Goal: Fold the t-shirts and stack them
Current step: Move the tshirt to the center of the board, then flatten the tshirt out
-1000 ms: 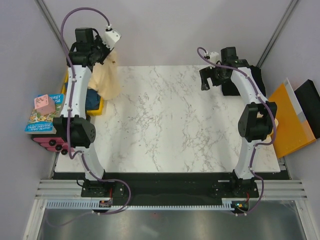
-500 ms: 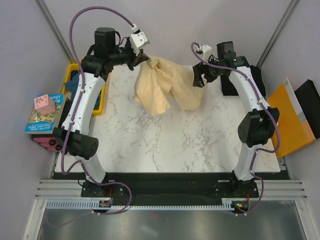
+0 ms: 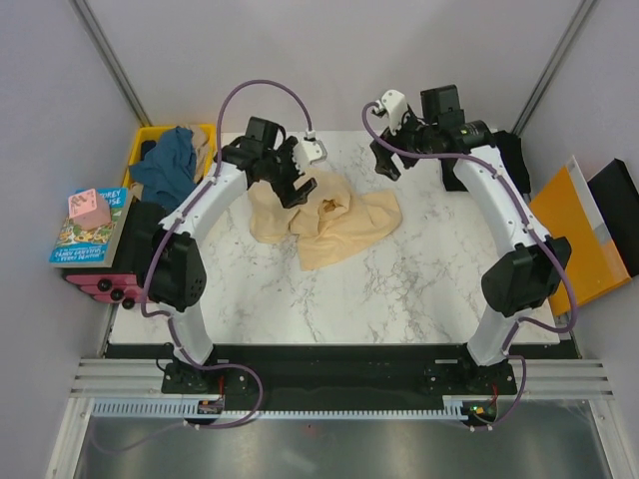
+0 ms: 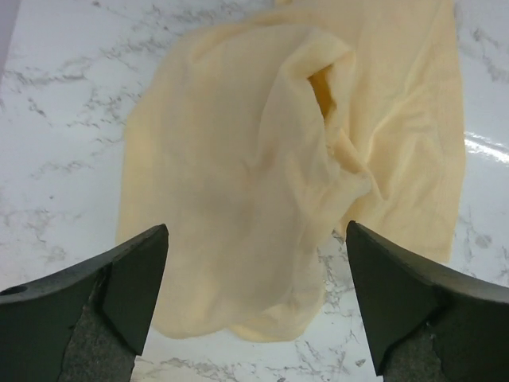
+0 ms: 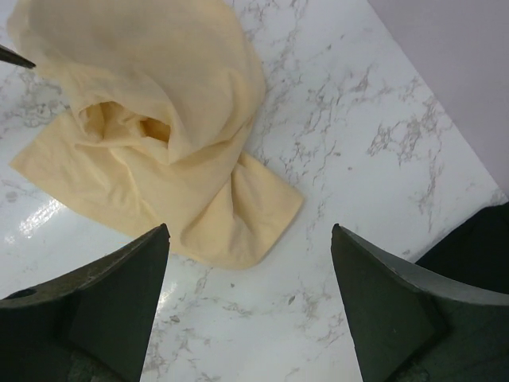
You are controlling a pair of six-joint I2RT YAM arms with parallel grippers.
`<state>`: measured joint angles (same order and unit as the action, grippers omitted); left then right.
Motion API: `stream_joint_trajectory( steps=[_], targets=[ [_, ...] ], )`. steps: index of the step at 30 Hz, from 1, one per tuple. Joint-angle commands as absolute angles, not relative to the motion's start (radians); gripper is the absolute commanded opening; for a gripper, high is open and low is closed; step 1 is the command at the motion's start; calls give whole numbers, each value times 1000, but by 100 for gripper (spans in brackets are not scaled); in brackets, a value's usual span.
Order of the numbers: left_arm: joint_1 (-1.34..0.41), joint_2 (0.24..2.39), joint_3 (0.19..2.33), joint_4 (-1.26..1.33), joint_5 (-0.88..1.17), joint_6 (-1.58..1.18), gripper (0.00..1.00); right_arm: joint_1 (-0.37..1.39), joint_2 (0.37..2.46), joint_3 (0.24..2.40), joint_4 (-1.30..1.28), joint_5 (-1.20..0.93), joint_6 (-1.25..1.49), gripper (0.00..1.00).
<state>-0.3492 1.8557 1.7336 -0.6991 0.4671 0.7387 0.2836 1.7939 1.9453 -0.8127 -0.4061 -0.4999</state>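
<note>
The cream-yellow t-shirt (image 4: 238, 159) lies crumpled beneath the spread left pincer (image 4: 256, 236).

Pale cloth on veined marble

The cream-yellow t-shirt (image 3: 329, 225) is plain and unprinted; the table (image 3: 419, 274) is white marble with thin grey veins. A teal-blue t-shirt (image 3: 168, 165) lies in a yellow crate (image 3: 141, 150); a black t-shirt (image 5: 477, 239) and an orange folder (image 3: 571, 238) show at the right. The left arm (image 3: 215, 190) and right arm (image 3: 504, 200) are white with black joints, their cables (image 3: 260, 88) purple.
</note>
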Motion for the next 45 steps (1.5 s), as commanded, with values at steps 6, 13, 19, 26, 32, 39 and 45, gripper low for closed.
stream_joint_trajectory(
  steps=[6, 13, 19, 26, 32, 39, 45],
  targets=[
    [-342, 1619, 1393, -293, 121, 906, 99, 297, 1727, 1691, -793, -397, -564, 88],
    [-310, 1525, 1174, 27, -186, 896, 100, 382, 1813, 1779, -698, -376, -526, 87],
    [-235, 1540, 1135, 47, -342, 792, 100, 468, 1939, 1940, -649, -380, -509, 88],
    [-100, 1559, 1154, -23, -404, 605, 99, 592, 2118, 2123, -631, -385, -525, 88],
    [-64, 1483, 1083, -29, -285, 558, 99, 670, 2238, 2195, -594, -391, -526, 89],
    [-63, 1430, 1039, -40, -221, 555, 97, 709, 2359, 2198, -494, -332, -496, 87],
    [-63, 1424, 1011, -46, -204, 571, 95, 721, 2410, 2215, -472, -273, -499, 64]
  ],
)
